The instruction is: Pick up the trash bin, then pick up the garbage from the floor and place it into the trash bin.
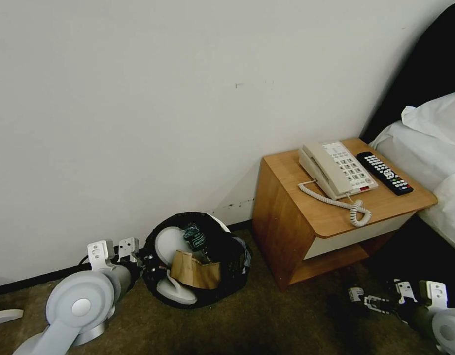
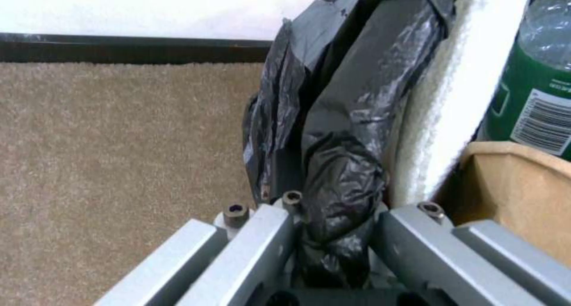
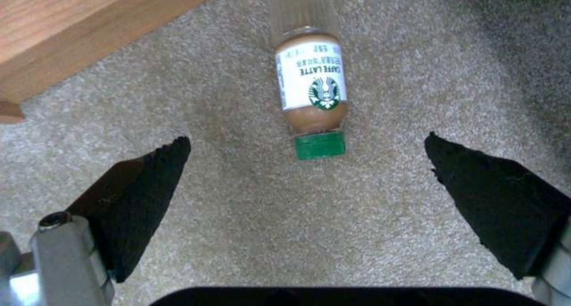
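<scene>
— What's the room like on my feed? I see a plain pale wall [image 1: 138, 98] with a few small marks, and a dark baseboard [image 1: 35, 281] along its foot.

— And the floor?

— I have brownish carpet [image 1: 266, 320], darker in shadow toward the right. A wooden nightstand [image 1: 286, 217] stands against the wall with an open shelf below, carrying a beige corded phone [image 1: 335, 170] and a black remote [image 1: 385, 172]. Just beside it, a bed with white linen [image 1: 429, 148] and a dark headboard [image 1: 424, 64].

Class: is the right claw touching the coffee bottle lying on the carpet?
Apart. The right wrist view shows the right claw open, with bare carpet between both fingertips and the coffee bottle.
</scene>
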Controlling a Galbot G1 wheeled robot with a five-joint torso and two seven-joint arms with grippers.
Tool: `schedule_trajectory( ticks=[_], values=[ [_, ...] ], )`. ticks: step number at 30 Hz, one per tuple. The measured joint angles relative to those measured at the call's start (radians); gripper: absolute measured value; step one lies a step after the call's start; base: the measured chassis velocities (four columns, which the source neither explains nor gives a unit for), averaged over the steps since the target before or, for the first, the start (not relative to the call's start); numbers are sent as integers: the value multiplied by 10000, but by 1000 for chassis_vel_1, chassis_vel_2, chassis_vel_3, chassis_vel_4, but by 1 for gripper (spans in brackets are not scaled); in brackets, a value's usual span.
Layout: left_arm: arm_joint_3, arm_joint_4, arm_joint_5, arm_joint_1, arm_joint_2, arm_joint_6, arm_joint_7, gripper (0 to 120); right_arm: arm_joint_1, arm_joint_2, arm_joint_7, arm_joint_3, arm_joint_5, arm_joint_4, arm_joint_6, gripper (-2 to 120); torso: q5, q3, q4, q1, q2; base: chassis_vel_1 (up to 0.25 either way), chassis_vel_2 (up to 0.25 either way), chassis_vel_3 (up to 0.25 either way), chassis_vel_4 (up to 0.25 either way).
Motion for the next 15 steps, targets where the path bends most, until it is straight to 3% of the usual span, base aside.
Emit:
schedule_trajectory(
  ticks=[15],
  values=[
    [-60,49,172,61,-176,0,93,0,1300,-156,-37,-1064,224,-1137,35,100,0,1,0,0,0,0,0,0,0]
  ],
)
